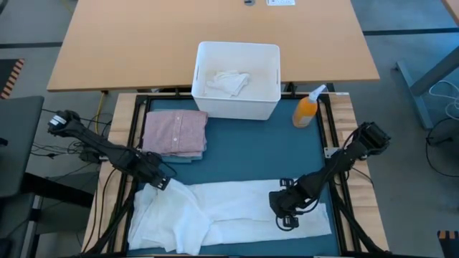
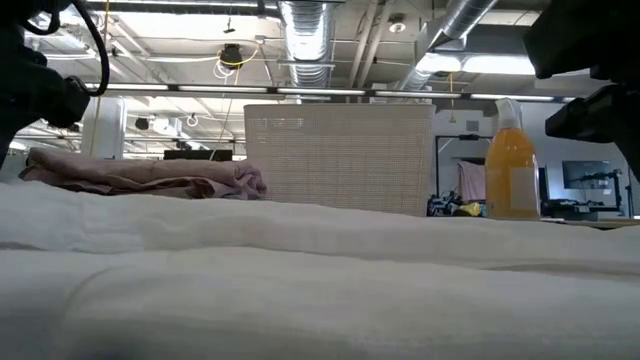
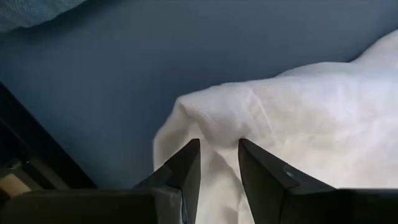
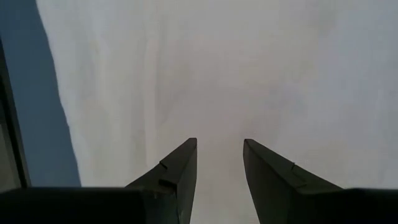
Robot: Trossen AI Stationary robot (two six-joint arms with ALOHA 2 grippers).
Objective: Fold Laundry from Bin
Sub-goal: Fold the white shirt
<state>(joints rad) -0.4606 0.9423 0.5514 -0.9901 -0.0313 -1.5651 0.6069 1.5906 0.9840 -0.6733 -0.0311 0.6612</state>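
Observation:
A long white cloth (image 1: 237,204) lies spread across the near part of the teal mat (image 1: 251,150), bunched at its left end (image 1: 168,222). My left gripper (image 1: 159,179) points down, open, over the cloth's far left corner (image 3: 211,112); a raised fold of that corner shows between its fingers (image 3: 219,144). My right gripper (image 1: 287,218) points down, open, over the flat right part of the cloth (image 4: 219,142). A folded pink shirt (image 1: 174,132) rests flat on the mat's far left. The white bin (image 1: 237,106) stands behind the mat with a crumpled white piece (image 1: 228,81) inside. My left gripper stands with a finger (image 3: 186,165) on each side of the corner fold, coming from above. I cannot tell whether the tips touch the cloth. My right gripper hangs over flat cloth with its fingers (image 4: 183,162) apart, and I cannot tell whether they touch it.
An orange spray bottle (image 1: 306,111) stands at the mat's far right, beside the bin. A dark frame rail (image 1: 333,143) borders the mat on both sides. A bare stretch of mat lies between the pink shirt and the bottle. The wooden table (image 1: 143,43) extends behind the bin.

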